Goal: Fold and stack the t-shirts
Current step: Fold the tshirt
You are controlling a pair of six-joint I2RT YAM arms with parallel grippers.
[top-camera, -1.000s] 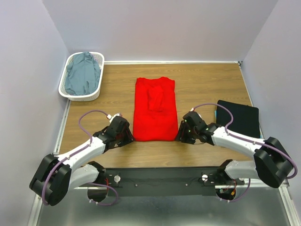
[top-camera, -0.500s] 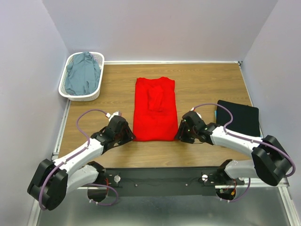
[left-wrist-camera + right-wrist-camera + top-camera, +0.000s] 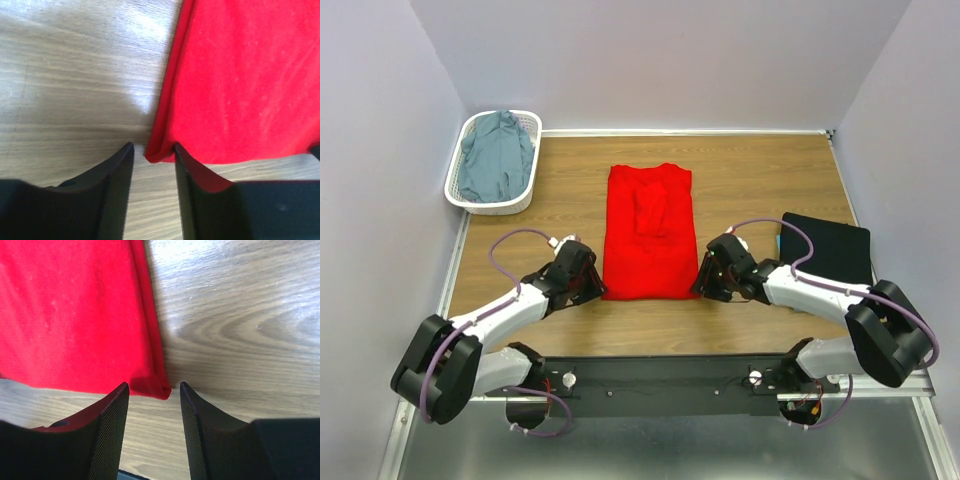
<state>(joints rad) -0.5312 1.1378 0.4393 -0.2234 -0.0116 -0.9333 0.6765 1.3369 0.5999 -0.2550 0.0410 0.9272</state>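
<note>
A bright red t-shirt (image 3: 650, 232), folded into a long strip, lies flat in the middle of the table. My left gripper (image 3: 597, 289) (image 3: 153, 150) is open at its near left corner (image 3: 156, 154), which sits between the two fingers, untouched by the left one. My right gripper (image 3: 699, 288) (image 3: 152, 389) is open at the near right corner (image 3: 155, 386), the red hem just ahead of the gap. A folded black t-shirt (image 3: 828, 251) lies at the right edge. A grey-blue t-shirt (image 3: 496, 157) fills the basket.
The white lattice basket (image 3: 457, 193) stands at the back left corner. Wood table (image 3: 760, 180) shows around the red strip. Walls close in on the left, back and right.
Both grippers have crept a little inward toward the red shirt's near corners. The left jaws have narrowed slightly. The shirt has not moved.
</note>
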